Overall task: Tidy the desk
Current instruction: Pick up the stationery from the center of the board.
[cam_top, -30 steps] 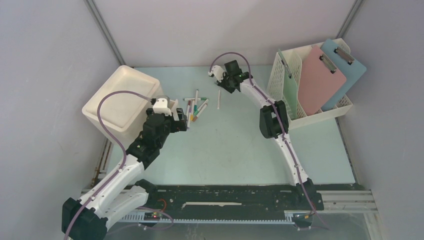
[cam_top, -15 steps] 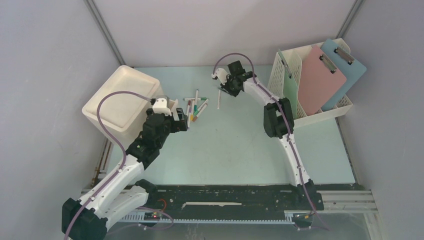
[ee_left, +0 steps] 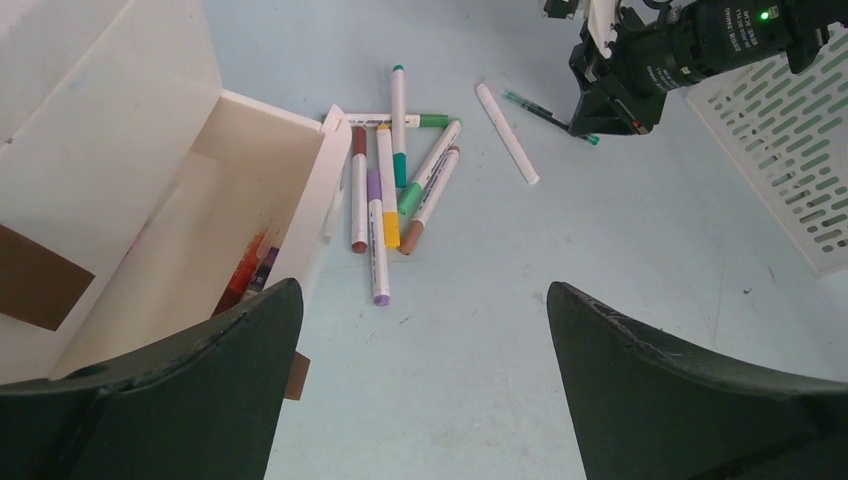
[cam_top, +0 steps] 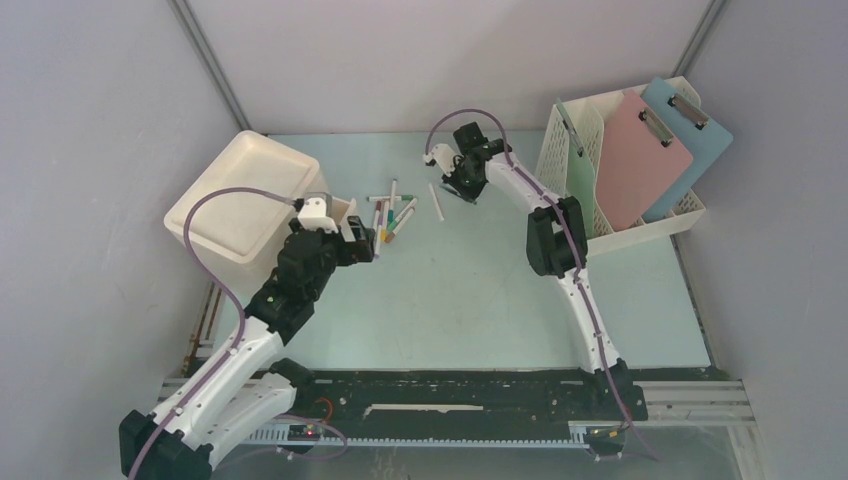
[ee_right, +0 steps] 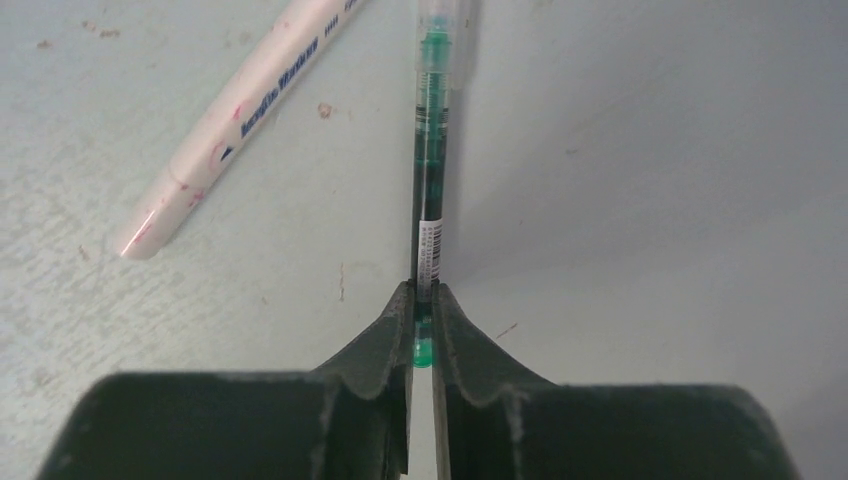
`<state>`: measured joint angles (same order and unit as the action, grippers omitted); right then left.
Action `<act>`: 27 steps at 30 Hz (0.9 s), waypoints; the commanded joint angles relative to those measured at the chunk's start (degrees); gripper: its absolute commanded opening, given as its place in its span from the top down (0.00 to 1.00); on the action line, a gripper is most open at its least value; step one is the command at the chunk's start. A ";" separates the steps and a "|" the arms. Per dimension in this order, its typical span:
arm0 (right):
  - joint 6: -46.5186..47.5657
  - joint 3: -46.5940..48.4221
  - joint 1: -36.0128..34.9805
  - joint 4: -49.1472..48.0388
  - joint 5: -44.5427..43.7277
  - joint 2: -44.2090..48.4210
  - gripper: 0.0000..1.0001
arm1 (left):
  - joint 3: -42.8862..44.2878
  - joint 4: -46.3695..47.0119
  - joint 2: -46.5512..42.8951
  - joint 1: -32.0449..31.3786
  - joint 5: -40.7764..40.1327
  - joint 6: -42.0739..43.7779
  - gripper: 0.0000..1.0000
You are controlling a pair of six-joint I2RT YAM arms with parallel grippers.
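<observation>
Rear wall (cam_top: 450, 60): plain grey panel.
Left wall (cam_top: 90, 150): grey panel, matching.
Right wall (cam_top: 790, 280): grey panel, matching.
Corner posts (cam_top: 214, 65): metal, slanting, at both rear joints.
Light: even, diffuse; soft shadows.

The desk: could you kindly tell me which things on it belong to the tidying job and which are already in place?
Job: green pen in the right pincer, white marker, loose markers, white bin.
Already in place: file rack, pink clipboard, blue clipboard.

The right gripper (ee_right: 421, 305) has swung from the upper middle of the overhead view down and right, and now pinches a green pen (ee_right: 432, 150). The white marker (cam_top: 437, 201) beside it has tilted slightly.
</observation>
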<state>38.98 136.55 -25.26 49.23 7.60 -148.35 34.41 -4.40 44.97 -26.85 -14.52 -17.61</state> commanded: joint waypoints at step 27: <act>-4.35 -11.18 1.62 4.19 4.76 5.93 0.96 | -2.87 3.96 -0.43 0.37 8.38 -7.43 0.00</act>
<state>36.88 130.80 -24.16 51.13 9.91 -145.01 32.93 -4.27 44.95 -26.85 -9.78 -21.96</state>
